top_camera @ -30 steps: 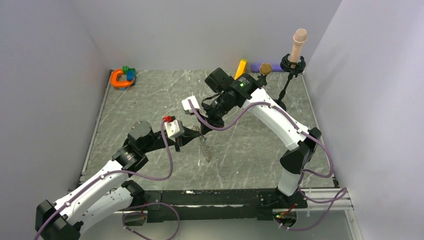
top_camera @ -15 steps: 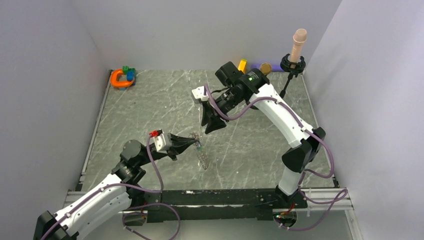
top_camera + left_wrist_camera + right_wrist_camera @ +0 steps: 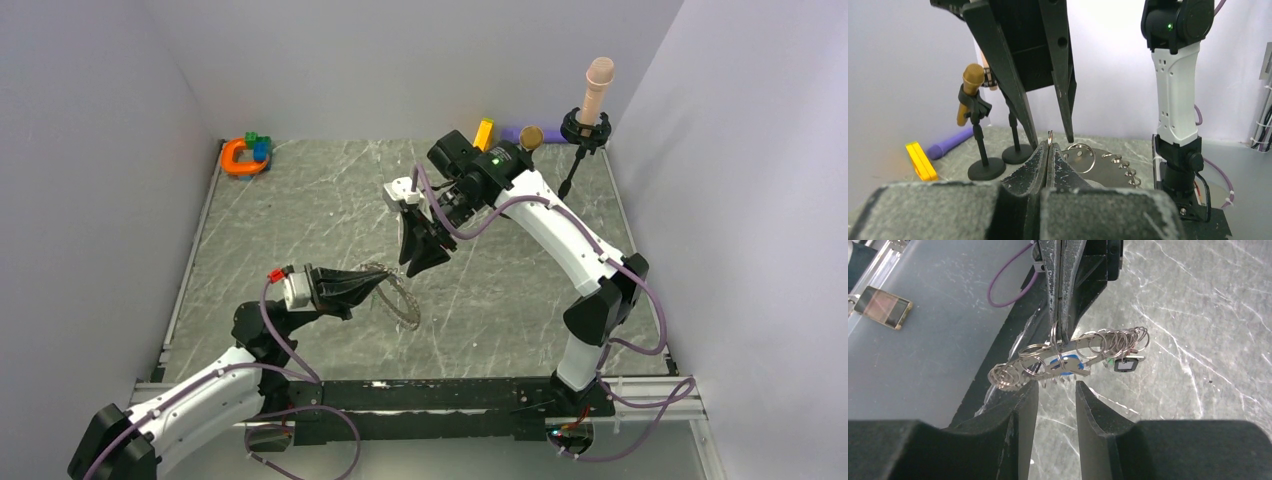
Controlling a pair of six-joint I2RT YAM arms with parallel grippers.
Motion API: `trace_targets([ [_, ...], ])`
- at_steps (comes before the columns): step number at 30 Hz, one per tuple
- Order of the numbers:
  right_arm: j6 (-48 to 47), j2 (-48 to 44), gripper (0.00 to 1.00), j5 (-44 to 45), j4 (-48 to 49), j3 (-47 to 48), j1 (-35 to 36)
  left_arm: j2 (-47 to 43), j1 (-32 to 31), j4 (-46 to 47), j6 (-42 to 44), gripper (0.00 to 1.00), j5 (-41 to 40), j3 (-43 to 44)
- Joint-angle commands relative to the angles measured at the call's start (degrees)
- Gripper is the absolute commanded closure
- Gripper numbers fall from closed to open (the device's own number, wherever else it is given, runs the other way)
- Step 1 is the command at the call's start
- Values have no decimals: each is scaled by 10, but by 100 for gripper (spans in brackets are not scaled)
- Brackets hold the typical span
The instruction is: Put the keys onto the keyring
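Observation:
My left gripper [image 3: 383, 283] is shut on the keyring [image 3: 403, 301], pinching one of its small split rings and holding it above the table. In the left wrist view the fingers [image 3: 1042, 159] are pressed together with the small ring poking out between their tips, and the silvery toothed plate [image 3: 1110, 169] lies beyond. My right gripper [image 3: 416, 264] hangs open just behind and above the ring. In the right wrist view the keyring [image 3: 1034, 354] shows edge-on, with keys on it: a blue one [image 3: 1064, 364] and a dark one [image 3: 1126, 364]. Nothing sits between the right fingers [image 3: 1024, 405].
An orange horseshoe toy [image 3: 240, 158] with green and blue blocks lies at the back left. At the back right are a yellow bar [image 3: 482, 132], a purple object [image 3: 511, 134], a gold microphone [image 3: 530, 137] and a pink microphone on a stand [image 3: 598, 88]. Grey walls enclose the table.
My right gripper opened and let go of the keyring. My left arm raised the keyring a little, and the ring swung flatter.

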Motion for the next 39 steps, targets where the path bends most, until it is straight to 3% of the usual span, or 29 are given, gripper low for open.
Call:
trace_targets([
  [1, 15, -11, 62, -38, 19, 21, 1, 3, 2, 97, -26, 100, 3, 13],
  [17, 49, 2, 65, -52, 44, 26, 15, 27, 2, 113, -38, 100, 15, 19],
  [22, 52, 3, 75, -48, 46, 23, 18, 21, 2, 111, -37, 100, 12, 19],
  [29, 58, 3, 99, -41, 51, 19, 20, 25, 3, 137, -51, 100, 7, 14],
  [39, 36, -1, 100, -37, 37, 11, 42, 60, 3, 234, -83, 100, -35, 6],
])
